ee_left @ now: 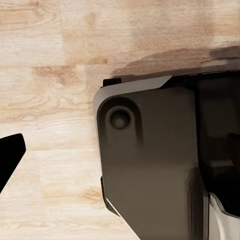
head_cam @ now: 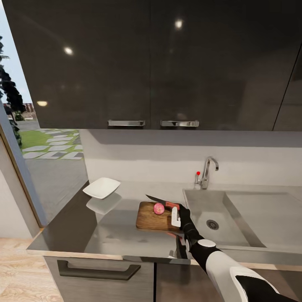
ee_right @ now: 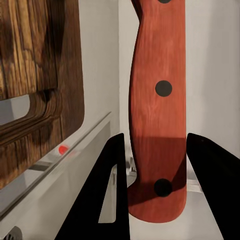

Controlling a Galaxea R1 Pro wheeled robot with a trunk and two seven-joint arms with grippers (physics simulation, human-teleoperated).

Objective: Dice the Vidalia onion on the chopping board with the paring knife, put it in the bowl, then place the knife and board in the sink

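The pinkish-red Vidalia onion [head_cam: 159,208] sits whole on the brown chopping board [head_cam: 153,219], which lies on the grey countertop [head_cam: 117,235] just left of the sink [head_cam: 251,218]. My right gripper [head_cam: 174,208] is over the board's right end, shut on the paring knife [head_cam: 164,202]. The dark blade points left, just behind the onion. In the right wrist view the red handle [ee_right: 157,115] stands between the two black fingers of my right gripper [ee_right: 155,137], with the board [ee_right: 40,75] beside it. The white bowl [head_cam: 102,187] rests at the back left of the counter. One dark left fingertip [ee_left: 10,152] shows over wooden floor.
A curved chrome faucet [head_cam: 207,170] with a red dot stands behind the sink. Dark wall cabinets [head_cam: 151,63] hang overhead. The counter ends at the left near a tall window [head_cam: 25,138]. Cabinet fronts with a dark handle [head_cam: 98,272] lie below the edge.
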